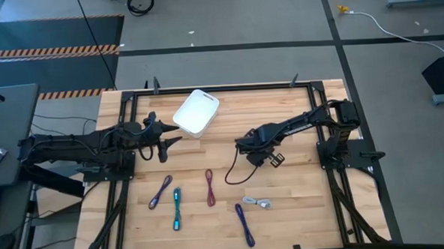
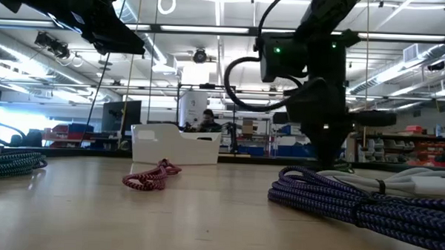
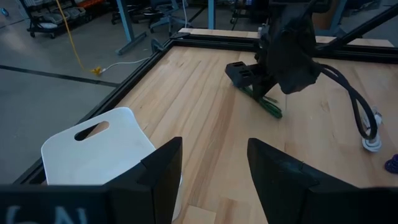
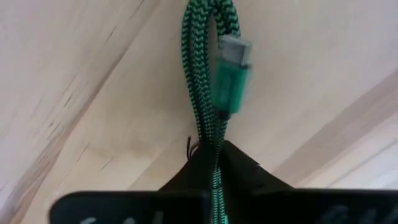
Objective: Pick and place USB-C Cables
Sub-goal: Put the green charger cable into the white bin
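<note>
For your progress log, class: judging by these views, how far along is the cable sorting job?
Done: nothing visibly; what shows of the white tray holds no cable. In hand: the right gripper is shut on the green cable, down at the table. Left: the teal cable, dark red cable, two purple cables and the grey cable lie on the wood. The left gripper waits open beside the tray.

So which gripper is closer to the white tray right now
Left. The left gripper hangs open beside the white tray; the right gripper is farther off toward the table's middle, shut on the green cable.
</note>
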Controlling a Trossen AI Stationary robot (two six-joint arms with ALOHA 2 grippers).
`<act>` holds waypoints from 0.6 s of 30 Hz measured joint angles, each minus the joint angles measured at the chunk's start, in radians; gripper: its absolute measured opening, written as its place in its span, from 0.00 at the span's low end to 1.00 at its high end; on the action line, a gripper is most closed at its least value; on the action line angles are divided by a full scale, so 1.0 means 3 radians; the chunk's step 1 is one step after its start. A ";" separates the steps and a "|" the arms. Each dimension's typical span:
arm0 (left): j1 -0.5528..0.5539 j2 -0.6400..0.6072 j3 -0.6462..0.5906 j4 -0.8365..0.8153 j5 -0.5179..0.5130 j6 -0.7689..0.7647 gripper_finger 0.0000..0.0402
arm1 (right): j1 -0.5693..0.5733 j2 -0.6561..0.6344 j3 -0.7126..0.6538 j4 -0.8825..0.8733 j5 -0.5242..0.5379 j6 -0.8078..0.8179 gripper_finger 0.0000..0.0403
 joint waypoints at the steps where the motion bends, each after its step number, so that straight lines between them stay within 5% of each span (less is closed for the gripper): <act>1: 0.0000 0.0000 0.0000 -0.0001 0.0000 0.0000 0.47 | -0.0005 0.0000 0.0019 0.0000 0.0001 0.0002 0.03; 9: 0.0000 0.0000 0.0000 -0.0001 -0.0001 -0.0001 0.47 | -0.0048 0.0001 0.0453 -0.0060 0.0144 0.0099 0.02; 18: 0.0000 0.0000 0.0000 0.0004 0.0000 0.0001 0.47 | -0.0080 0.0001 0.1319 0.0176 0.0688 -0.0328 0.02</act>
